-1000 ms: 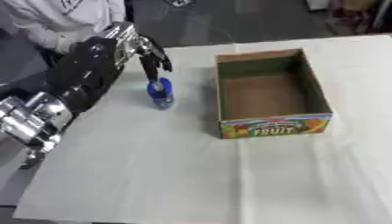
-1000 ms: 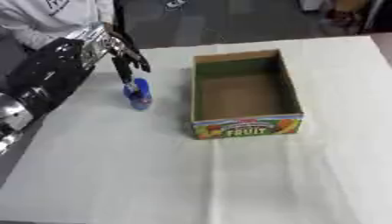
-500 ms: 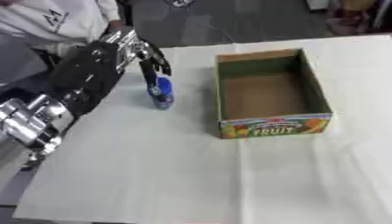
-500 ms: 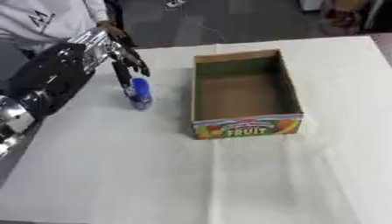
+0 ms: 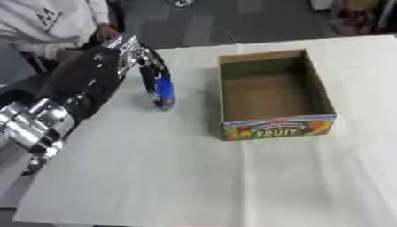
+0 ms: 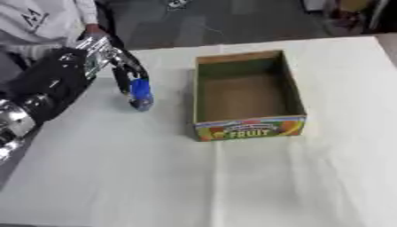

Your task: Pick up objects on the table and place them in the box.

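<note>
White table (image 5: 194,177); bottle (image 5: 164,91) half behind left hand (image 5: 132,53)

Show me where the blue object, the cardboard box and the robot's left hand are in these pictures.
blue object (image 5: 164,88): left eye view, on its blue body.
cardboard box (image 5: 279,127): left eye view, on the printed front wall.
left hand (image 5: 128,51): left eye view, on the back of the hand, above the fingers.

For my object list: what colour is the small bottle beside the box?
Blue; the bottle shows best in the left eye view, at the left robot hand.
</note>
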Tool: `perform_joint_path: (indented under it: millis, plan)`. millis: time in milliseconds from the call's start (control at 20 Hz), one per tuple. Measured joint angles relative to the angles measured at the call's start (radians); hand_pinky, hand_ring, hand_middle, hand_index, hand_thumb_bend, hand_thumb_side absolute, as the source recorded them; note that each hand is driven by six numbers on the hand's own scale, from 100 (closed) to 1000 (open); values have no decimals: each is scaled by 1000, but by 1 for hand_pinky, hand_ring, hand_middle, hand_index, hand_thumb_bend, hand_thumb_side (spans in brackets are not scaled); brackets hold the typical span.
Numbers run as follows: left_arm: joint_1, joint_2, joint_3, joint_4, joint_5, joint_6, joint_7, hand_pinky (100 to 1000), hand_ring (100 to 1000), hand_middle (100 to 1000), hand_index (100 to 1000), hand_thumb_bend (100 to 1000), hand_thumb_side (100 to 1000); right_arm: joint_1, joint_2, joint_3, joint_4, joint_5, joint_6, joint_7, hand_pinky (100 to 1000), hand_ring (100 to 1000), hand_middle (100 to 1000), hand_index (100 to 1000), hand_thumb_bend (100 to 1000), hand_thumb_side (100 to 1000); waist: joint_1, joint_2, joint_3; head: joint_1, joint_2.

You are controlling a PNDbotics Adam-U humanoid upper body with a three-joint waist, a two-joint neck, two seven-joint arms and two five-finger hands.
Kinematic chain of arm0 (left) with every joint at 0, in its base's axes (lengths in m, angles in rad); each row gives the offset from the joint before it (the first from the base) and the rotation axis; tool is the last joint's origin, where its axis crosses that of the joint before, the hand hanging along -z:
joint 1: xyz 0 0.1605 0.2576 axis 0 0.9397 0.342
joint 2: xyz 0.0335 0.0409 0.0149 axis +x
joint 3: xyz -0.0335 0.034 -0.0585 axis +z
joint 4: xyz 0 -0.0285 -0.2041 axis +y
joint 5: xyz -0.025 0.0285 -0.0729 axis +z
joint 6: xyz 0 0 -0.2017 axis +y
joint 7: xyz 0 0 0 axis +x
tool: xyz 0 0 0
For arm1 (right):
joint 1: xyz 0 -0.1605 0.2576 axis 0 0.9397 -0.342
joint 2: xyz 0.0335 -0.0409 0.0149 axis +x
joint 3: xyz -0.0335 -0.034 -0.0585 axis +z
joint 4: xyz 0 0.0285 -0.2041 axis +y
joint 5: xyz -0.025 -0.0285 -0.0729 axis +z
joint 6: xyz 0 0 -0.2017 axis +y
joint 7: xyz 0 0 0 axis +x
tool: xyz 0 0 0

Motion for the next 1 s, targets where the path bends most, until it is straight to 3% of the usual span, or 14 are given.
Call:
perform_joint_path:
  millis: [350, 1000]
  plan:
    - [8, -9, 1, 2, 2, 0, 0, 1000, 1000, 1000, 1000, 566, 391, -1, 0, 1, 0, 0, -2, 2, 481, 512, 574, 602, 100, 807, 0, 2, -3, 0, 0]
    - [16, -9, 6, -8, 11, 0, 0, 1000, 1000, 1000, 1000, 483, 349, -1, 0, 5, 0, -3, -4, 4, 481, 514, 574, 603, 100, 808, 0, 4, -5, 0, 0]
